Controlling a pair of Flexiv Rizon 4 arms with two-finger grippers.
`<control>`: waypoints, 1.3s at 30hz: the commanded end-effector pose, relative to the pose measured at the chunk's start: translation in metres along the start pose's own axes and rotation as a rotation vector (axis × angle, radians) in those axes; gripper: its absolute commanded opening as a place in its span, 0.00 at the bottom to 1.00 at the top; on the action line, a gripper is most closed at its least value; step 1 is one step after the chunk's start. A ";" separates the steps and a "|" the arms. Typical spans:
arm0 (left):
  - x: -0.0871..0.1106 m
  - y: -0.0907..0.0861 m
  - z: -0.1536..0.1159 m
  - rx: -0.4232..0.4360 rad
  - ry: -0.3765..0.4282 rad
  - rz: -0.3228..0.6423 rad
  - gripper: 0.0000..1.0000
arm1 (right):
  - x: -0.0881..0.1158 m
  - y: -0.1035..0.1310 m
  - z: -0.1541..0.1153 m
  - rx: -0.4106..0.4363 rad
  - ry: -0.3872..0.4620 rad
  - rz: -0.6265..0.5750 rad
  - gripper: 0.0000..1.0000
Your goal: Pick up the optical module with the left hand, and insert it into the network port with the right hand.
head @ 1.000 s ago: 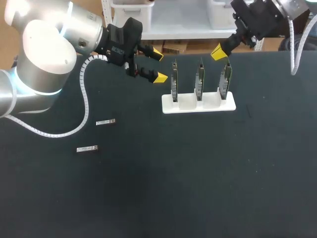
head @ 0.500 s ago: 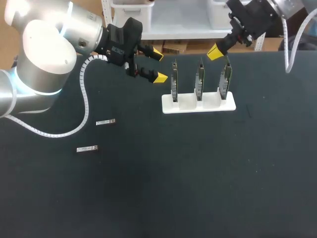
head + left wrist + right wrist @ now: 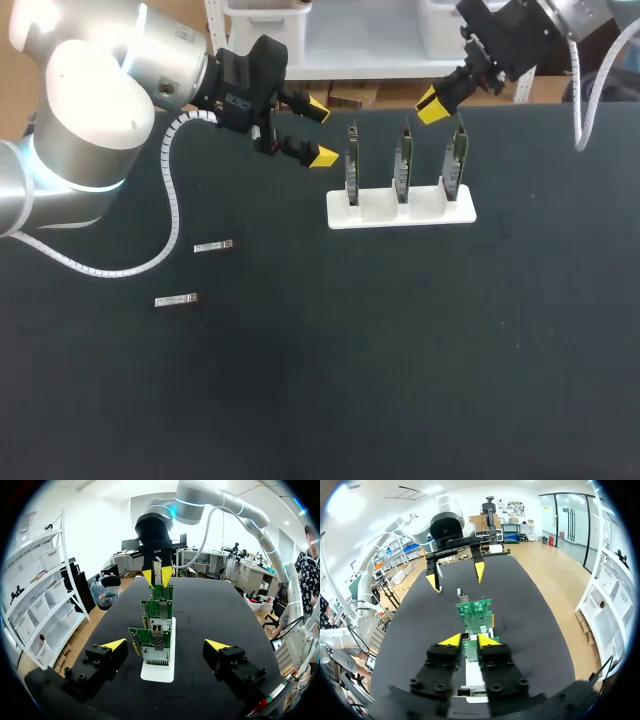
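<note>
Two small silver optical modules lie flat on the black table, one ahead of the other, both left of centre. Three green network cards stand upright in a white stand. My left gripper hovers open and empty just left of the leftmost card; in its wrist view the gripper faces the row of cards end on. My right gripper hangs just above the rightmost card, its yellow tips a narrow gap apart with nothing between them.
The stand sits near the table's far edge. My left arm's white cable loops over the table near the modules. Wide dark table surface stretches in front of the stand.
My right gripper has shifted slightly left and back above the rightmost card, and its fingers have parted a little. The left arm and both modules have not moved.
</note>
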State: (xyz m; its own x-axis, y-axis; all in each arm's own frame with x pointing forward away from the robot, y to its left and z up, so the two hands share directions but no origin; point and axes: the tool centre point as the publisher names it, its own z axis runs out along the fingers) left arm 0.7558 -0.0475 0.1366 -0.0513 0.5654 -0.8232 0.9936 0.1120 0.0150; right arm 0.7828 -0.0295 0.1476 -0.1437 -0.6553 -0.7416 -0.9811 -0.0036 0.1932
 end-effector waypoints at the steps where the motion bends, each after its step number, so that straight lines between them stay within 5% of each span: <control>1: -0.001 0.001 0.000 0.001 0.005 -0.002 1.00 | 0.001 0.006 0.000 0.013 -0.002 -0.001 1.00; 15: -0.004 0.001 -0.002 0.005 -0.012 0.011 1.00 | 0.001 0.006 0.000 0.013 -0.002 -0.001 1.00; 20: -0.006 0.003 -0.028 -0.029 0.030 0.084 1.00 | 0.001 0.006 0.000 0.013 -0.002 -0.001 1.00; 28: 0.030 0.003 -0.087 -0.117 0.159 0.076 1.00 | 0.001 0.006 0.000 0.013 -0.002 -0.001 1.00; 39: 0.101 -0.028 -0.128 -0.160 0.389 0.060 1.00 | 0.001 0.006 0.000 0.013 -0.002 -0.001 1.00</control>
State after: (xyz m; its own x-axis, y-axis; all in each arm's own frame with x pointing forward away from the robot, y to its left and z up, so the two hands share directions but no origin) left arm 0.7275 0.1001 0.1213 -0.0473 0.8245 -0.5639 0.9754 0.1598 0.1519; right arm 0.7795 -0.0298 0.1478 -0.1437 -0.6545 -0.7423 -0.9820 0.0015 0.1887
